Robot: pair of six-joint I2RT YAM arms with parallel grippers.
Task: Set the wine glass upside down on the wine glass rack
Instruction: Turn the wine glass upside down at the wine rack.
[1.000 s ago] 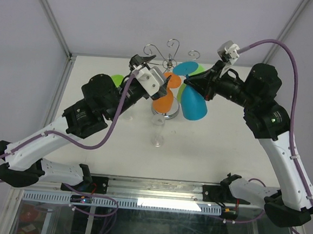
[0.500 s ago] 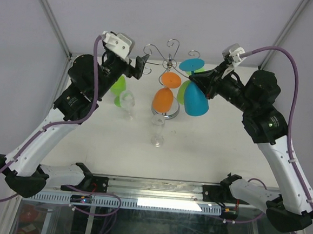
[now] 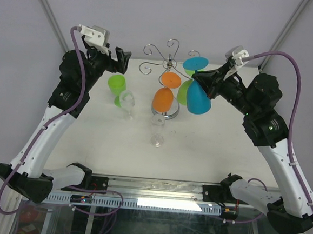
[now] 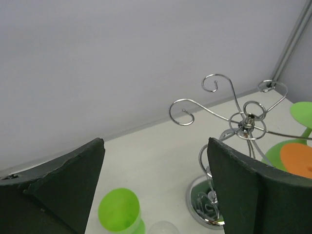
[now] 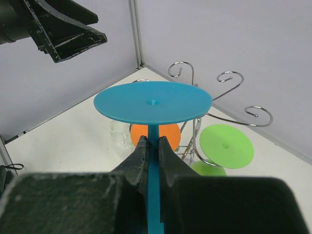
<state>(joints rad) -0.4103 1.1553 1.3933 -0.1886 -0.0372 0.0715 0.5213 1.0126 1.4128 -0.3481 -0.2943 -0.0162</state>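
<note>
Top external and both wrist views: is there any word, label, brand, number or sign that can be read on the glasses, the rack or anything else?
No readable text in any view.
The blue wine glass, the wine glass rack, the orange glass and the green glass show no print.
Coloured shapes at the bottom left of the top view: too blurred to tell whether they bear text.
</note>
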